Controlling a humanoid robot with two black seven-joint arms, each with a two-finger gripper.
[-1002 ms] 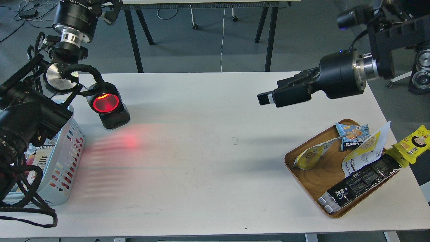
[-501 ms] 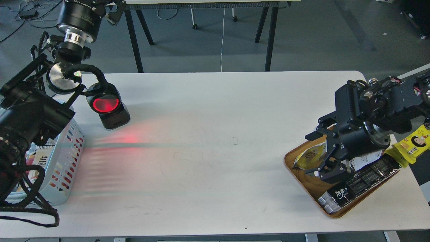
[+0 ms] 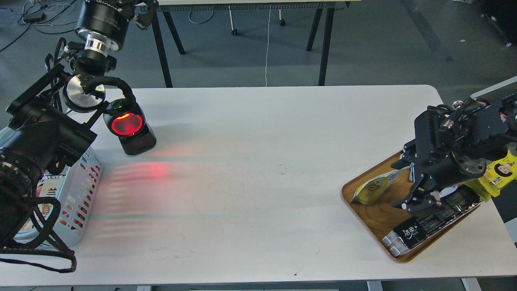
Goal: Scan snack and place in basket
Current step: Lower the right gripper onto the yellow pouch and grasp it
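Since the snack (image 3: 373, 188) is a small foil-like pouch, I judge it light, soft and crinkly — likely slippery on its glossy face and easy to crush. It lies on its side at the left end of the tray (image 3: 375, 220), yellow front up, its pale top seam pointing toward the right hand (image 3: 420, 201). That flat seam or the pouch's upper edge looks the best place to pinch; the puffed middle would probably squash or slide out.

Nearest me the white desk (image 3: 242, 182) is smooth and bare across its middle, with faint scuffs. On its right the tray also carries a long black packet (image 3: 428, 224), partly under the right hand, whose fingers hang low over the tray just beside the snack; they are wide apart, and they hold nothing I can see. A cartoon-face packet (image 3: 501, 171) lies off the tray's far edge.

On the left stands the basket (image 3: 78, 194), behind the left arm; farther back the scanner (image 3: 129, 129) glows red onto the desk. The left hand (image 3: 143, 12) is at the top edge, too cropped to read.

Beyond the desk — grey floor, dark table legs, loose cables.
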